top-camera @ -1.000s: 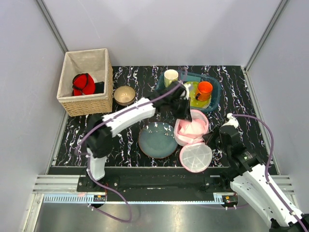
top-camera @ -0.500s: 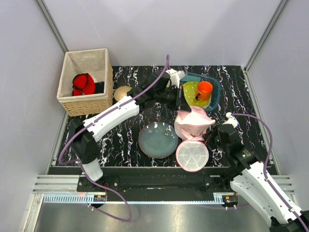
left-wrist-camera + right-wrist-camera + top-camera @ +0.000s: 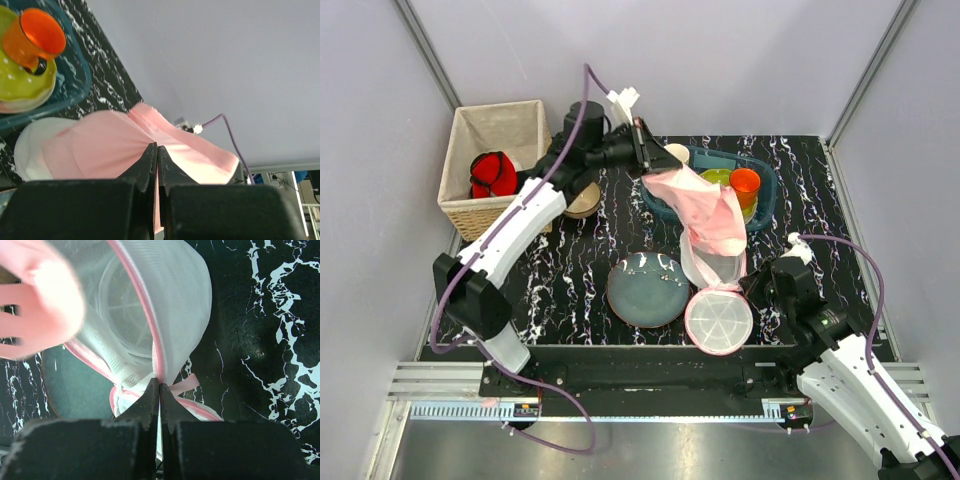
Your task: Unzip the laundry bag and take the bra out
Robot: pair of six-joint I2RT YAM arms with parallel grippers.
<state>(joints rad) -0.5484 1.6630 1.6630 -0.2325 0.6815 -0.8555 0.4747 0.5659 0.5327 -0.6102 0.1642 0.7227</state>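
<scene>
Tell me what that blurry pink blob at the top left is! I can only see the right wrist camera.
Observer: It's the pale pink bra, stretched up out of the laundry bag.
Operator: Who's pulling it?
Observer: The left gripper. It's shut on the bra's far end, over the back of the table beside the blue tub.
Operator: Is it all the way out?
Observer: I can't tell for sure. From the top camera, its lower end hangs right at the bag's mouth.
</scene>
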